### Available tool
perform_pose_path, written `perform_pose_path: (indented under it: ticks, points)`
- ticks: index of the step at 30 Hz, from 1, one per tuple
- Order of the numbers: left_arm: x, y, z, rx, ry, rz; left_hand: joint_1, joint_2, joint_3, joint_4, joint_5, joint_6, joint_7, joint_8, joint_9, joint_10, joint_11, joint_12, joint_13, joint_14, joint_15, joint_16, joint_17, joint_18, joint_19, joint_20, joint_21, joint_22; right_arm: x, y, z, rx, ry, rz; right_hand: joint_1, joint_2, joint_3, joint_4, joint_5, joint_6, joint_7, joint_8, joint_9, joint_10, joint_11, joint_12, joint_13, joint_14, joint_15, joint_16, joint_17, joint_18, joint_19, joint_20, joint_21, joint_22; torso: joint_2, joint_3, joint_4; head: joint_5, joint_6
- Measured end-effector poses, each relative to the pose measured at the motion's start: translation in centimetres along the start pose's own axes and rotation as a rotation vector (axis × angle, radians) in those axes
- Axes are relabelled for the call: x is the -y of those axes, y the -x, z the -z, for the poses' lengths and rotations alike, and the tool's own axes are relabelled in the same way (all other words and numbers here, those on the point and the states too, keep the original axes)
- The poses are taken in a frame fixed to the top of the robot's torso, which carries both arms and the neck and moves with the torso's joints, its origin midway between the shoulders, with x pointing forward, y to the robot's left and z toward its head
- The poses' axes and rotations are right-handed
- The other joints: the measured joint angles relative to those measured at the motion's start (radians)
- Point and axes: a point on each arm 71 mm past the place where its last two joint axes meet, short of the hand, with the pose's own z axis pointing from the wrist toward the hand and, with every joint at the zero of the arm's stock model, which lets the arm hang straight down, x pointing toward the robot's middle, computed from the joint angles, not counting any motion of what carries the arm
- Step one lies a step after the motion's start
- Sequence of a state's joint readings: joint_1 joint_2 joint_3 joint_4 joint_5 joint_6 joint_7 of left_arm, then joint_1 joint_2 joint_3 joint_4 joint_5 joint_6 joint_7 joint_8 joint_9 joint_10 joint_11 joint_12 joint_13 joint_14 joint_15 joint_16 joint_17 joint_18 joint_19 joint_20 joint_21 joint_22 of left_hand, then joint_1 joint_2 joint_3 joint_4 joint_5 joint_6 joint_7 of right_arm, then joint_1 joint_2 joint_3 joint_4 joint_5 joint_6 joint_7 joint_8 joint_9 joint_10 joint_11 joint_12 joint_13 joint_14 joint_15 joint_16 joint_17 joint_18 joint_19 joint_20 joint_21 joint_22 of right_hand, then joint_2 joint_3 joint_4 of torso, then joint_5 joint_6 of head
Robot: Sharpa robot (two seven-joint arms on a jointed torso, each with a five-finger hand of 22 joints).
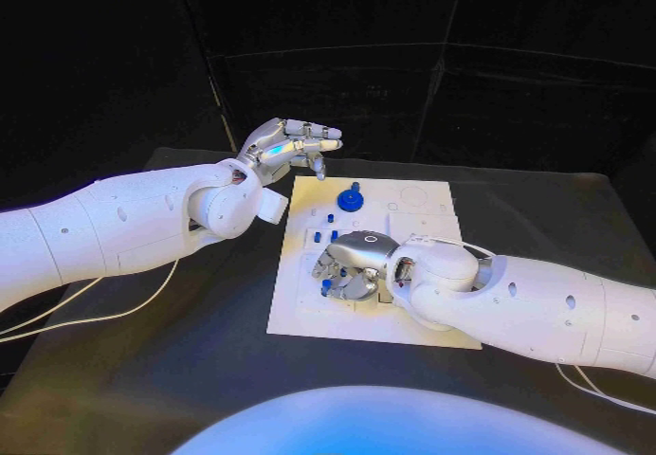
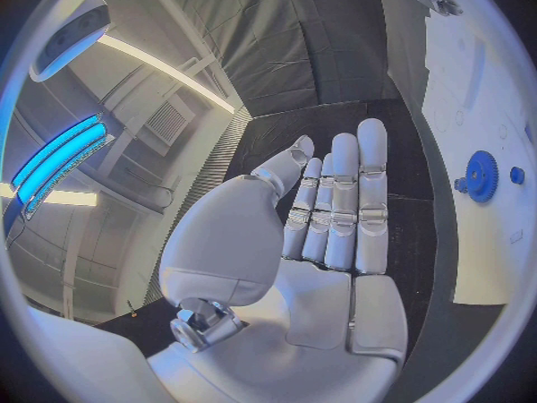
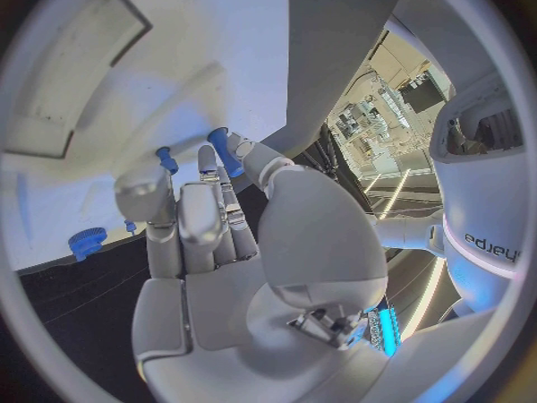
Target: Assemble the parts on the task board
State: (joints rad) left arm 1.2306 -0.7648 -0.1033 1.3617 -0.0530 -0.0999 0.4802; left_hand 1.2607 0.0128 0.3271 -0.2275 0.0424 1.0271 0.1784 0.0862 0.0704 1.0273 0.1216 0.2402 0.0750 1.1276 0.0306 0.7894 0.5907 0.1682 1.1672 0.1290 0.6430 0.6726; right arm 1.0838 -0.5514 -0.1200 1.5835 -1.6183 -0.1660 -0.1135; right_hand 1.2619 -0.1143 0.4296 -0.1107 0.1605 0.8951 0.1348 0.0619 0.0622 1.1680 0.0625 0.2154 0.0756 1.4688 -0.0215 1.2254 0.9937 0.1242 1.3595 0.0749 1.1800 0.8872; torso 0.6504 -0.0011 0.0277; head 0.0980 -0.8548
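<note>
parts lie on the white task board (image 1: 308, 303) in the middle of the black table (image 1: 136, 379): a blue gear (image 1: 352, 200) stands near the board's far edge, and a few small blue pegs (image 1: 322, 236) stand between the gear and the right hand (image 1: 350, 268). the right hand hovers palm down over the middle of the board, fingers curled toward its surface. in the right wrist view a blue pin (image 3: 225, 150) sits between the thumb and a fingertip, so this hand pinches it, and a second small blue peg (image 3: 166, 158) stands just beside the fingertips (image 3: 207, 157). the left hand (image 1: 284, 145) is raised above the table beyond the board's far left corner, apart from the board. in the left wrist view its fingers (image 2: 358, 197) are stretched out straight and side by side, holding nothing, with the gear off to one side on the board.
</note>
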Motion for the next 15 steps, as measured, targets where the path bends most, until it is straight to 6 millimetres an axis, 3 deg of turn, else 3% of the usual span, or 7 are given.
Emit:
perform_pose_path:
  ticks: [3, 8, 15]
  points:
    - [0.0, 0.0, 0.0, 0.0, 0.0, 0.0, 0.0, 0.0, 0.0, 0.0, 0.0, 0.0, 0.0, 0.0, 0.0, 0.0, 0.0, 0.0, 0.0, 0.0, 0.0, 0.0, 0.0, 0.0, 0.0, 0.0, 0.0, 0.0, 0.0, 0.1, 0.1, 0.014, 0.004, -0.001, 0.0, 0.0, 0.0, 0.0, 0.001, 0.0, 0.0, 0.0, 0.001, 0.0, 0.0, 0.003, 0.002, 0.0, 0.0, 0.0, 0.004, 0.0, 0.0, 0.0, 0.0, 0.0, 0.0, 0.0, 0.0, 0.0, 0.0]
    - [0.0, 0.0, 0.0, 0.0, 0.001, 0.0, 0.0, 0.0, 0.0, 0.0, 0.0, 0.0, 0.0, 0.0, 0.0, 0.0, 0.0, 0.0, 0.0, 0.0, 0.0, 0.0, 0.0, 0.0, 0.0, 0.0, 0.0, 0.0, -0.1, 0.4, 0.4, 0.057, 0.019, -0.008, 0.007, -0.007, -0.011, -0.003, 0.048, 0.0, 0.0, 0.0, 0.005, 0.011, -0.011, 0.022, 0.01, -0.004, -0.004, 0.0, 0.007, 0.0, 0.0, 0.0, 0.0, 0.005, -0.001, 0.0, -0.0001, 0.0, 0.0]
    - [0.0, 0.2, 0.1, 0.004, 0.002, -0.001, 0.0, 0.0, 0.0, 0.0, 0.0, 0.0, 0.0, 0.0, 0.0, 0.0, 0.0, 0.0, 0.0, 0.0, 0.0, 0.0, 0.0, 0.0, 0.0, 0.0, 0.0, 0.0, 0.0, 1.0, 1.9, 0.142, 0.05, -0.028, 0.013, -0.013, -0.02, -0.004, 0.064, 0.008, -0.002, 0.007, 0.009, 0.031, -0.02, 0.043, 0.021, -0.004, -0.011, 0.0, 0.014, 0.0, 0.004, -0.004, 0.0, 0.011, -0.001, 0.0005, -0.0004, -0.001, 0.002]
